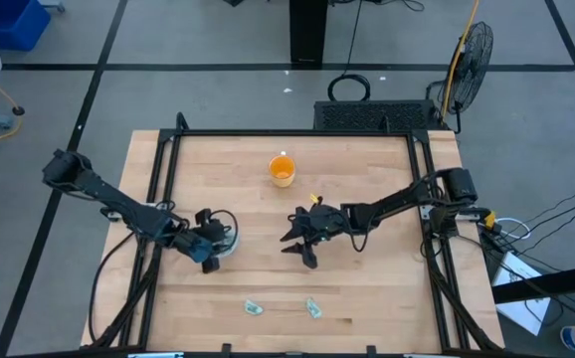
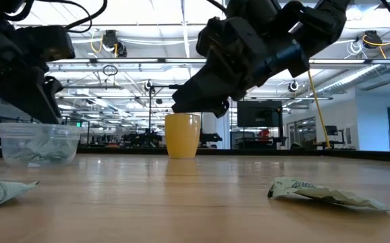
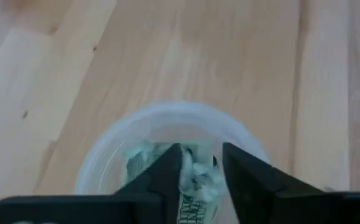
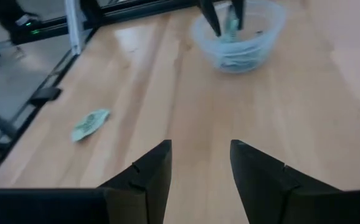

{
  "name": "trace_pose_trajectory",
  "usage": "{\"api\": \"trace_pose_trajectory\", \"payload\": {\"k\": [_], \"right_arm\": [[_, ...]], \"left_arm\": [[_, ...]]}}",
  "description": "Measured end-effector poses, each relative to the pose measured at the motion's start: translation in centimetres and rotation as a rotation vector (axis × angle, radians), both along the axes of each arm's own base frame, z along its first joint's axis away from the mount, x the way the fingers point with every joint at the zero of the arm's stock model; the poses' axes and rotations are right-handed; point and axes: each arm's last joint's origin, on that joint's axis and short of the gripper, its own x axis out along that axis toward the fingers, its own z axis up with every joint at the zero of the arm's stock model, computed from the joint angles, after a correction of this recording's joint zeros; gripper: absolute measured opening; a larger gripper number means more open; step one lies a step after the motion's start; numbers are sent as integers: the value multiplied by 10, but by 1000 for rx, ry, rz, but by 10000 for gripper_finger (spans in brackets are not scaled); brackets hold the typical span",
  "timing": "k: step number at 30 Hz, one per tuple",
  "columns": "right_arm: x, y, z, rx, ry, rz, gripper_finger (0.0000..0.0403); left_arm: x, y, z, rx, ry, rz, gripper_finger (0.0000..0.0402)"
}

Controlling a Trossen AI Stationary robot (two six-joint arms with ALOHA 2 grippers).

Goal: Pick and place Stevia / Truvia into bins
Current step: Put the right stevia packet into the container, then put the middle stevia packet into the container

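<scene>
My left gripper (image 3: 200, 155) hangs over the clear plastic cup (image 1: 224, 242), fingers pointing down into its mouth, opening to let go of one pale green Stevia packet. Several more packets (image 3: 139, 165) lie in the cup's bottom. Two packets lie flat on the table near its near edge, one (image 1: 253, 307) to the left and one (image 1: 313, 308) to the right. My right gripper (image 1: 302, 239) is open, raised above the table's middle, right of the cup, touching nothing. In the low view it (image 2: 205, 101) hovers in front of the orange cup. My left gripper is releasing a Stevia packet (image 3: 197, 177) from between its two parted fingers, coming from above and pointing down. In the right wrist view the packet (image 4: 232, 22) stands upright between the fingers (image 4: 213, 17), lifted above the packets in the cup. Which edge was held is hidden by the fingers.
An orange cup (image 1: 282, 170) stands upright toward the table's far edge. A black metal frame (image 1: 168, 159) runs around the tabletop. Bare wood lies between my right gripper and the two loose packets (image 2: 323, 192).
</scene>
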Motion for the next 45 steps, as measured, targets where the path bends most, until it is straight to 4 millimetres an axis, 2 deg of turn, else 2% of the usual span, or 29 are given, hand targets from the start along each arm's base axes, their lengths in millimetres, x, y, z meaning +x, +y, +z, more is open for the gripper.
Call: {"api": "trace_pose_trajectory", "payload": {"k": [4,8,13,17,22,27,36,42,45], "right_arm": [[-4,18,-4,-1,38,72,157],[-13,43,-9,-22,97,181,157],[-29,80,-16,-13,196,265,157],[-42,110,-17,-55,205,324,157],[-55,133,-19,-144,195,294,157],[-59,139,-19,-213,173,208,157],[-70,131,-34,-199,229,182,157],[-68,132,-31,-163,127,178,157],[-65,132,-37,-174,111,167,157]], "left_arm": [[5,-2,4,5,-60,-48,163],[7,-3,8,43,-96,-103,185],[7,-2,7,61,-91,-100,191],[7,-2,7,67,-96,-98,191],[7,-2,8,67,-103,-96,191],[9,-3,9,59,-124,-95,191],[10,-4,11,49,-149,-94,191],[11,-4,11,70,-150,-104,191],[11,-4,11,71,-151,-103,191]]}}
